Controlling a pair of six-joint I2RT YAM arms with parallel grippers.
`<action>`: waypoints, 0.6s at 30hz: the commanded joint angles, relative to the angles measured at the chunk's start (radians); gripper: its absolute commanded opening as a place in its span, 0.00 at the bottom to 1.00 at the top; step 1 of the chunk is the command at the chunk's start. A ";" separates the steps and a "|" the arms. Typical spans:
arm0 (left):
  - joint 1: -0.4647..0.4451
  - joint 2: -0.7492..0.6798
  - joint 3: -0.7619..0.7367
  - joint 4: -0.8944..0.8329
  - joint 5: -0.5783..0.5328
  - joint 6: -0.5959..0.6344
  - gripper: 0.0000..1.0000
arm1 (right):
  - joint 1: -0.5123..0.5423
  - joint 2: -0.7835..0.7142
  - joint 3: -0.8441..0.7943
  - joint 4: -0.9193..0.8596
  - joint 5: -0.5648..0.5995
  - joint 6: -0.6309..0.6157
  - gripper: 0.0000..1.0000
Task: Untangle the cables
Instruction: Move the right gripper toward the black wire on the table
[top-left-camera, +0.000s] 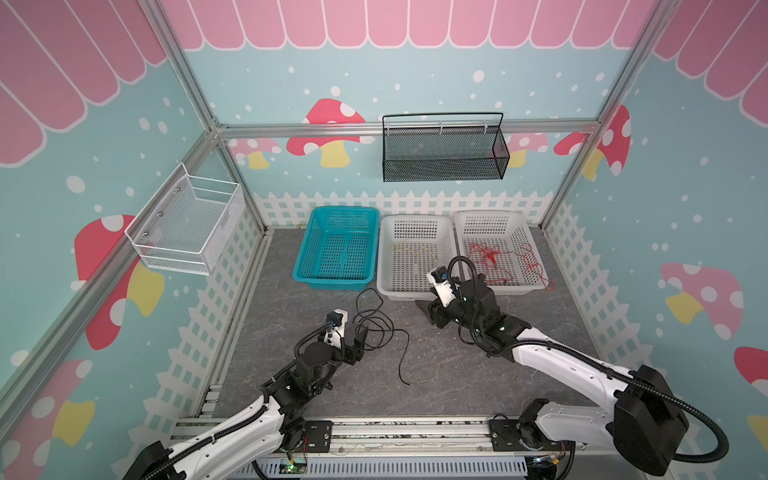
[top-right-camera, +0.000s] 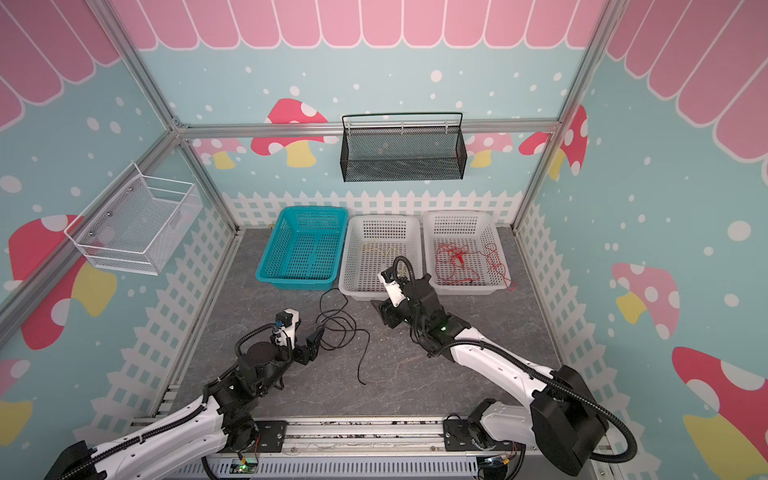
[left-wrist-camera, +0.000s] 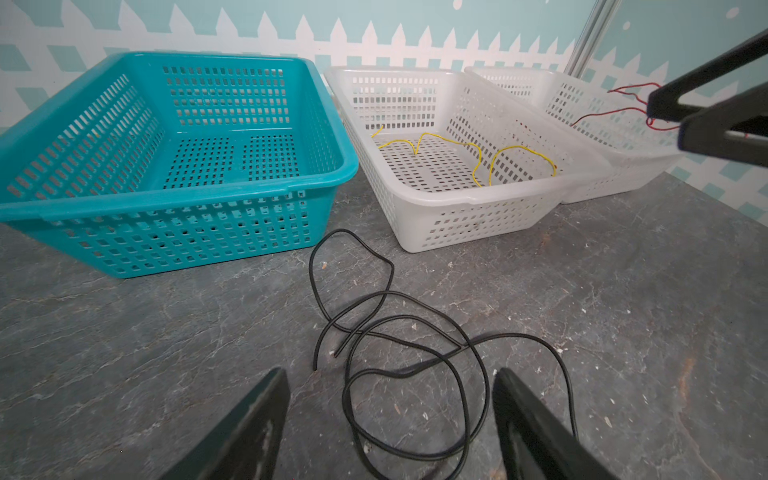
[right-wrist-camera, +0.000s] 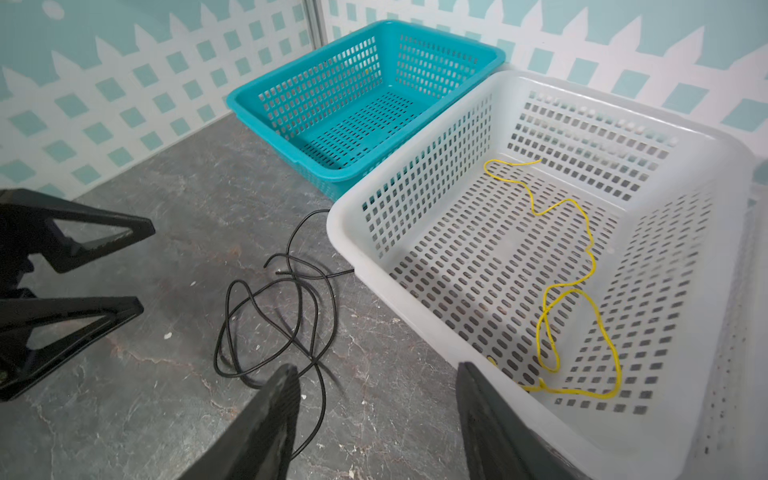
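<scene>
A black cable (top-left-camera: 376, 324) (top-right-camera: 340, 324) lies in loose crossing loops on the grey table, in front of the baskets. My left gripper (top-left-camera: 360, 334) (top-right-camera: 318, 334) (left-wrist-camera: 390, 374) is open, low over the near loops (left-wrist-camera: 341, 231), with nothing gripped. My right gripper (top-left-camera: 426, 308) (top-right-camera: 378, 306) (right-wrist-camera: 376, 370) is open and empty, right of the black cable (right-wrist-camera: 289, 239), at the middle white basket's (top-left-camera: 411, 291) front rim. A yellow cable (top-left-camera: 415, 249) (left-wrist-camera: 478, 149) (right-wrist-camera: 590, 232) lies in that basket. A red cable (top-left-camera: 490, 254) (top-right-camera: 453, 253) (left-wrist-camera: 623, 110) lies bunched in the right white basket (top-left-camera: 521, 232).
A teal basket (top-left-camera: 332, 284) with nothing in it stands left of the white ones. One red strand (top-left-camera: 548, 284) hangs over the right basket's rim onto the table. A black mesh basket (top-left-camera: 444, 153) hangs on the back wall, a white wire basket (top-left-camera: 187, 224) on the left wall.
</scene>
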 joint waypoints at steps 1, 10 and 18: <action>-0.022 0.004 0.031 -0.023 0.004 0.004 0.77 | 0.042 0.028 -0.014 0.000 0.013 -0.021 0.58; -0.035 0.000 0.025 -0.039 -0.083 -0.033 0.77 | 0.121 0.157 -0.068 0.037 0.024 0.049 0.56; -0.035 -0.006 0.013 -0.004 -0.119 -0.069 0.77 | 0.132 0.288 -0.088 0.124 0.023 0.214 0.65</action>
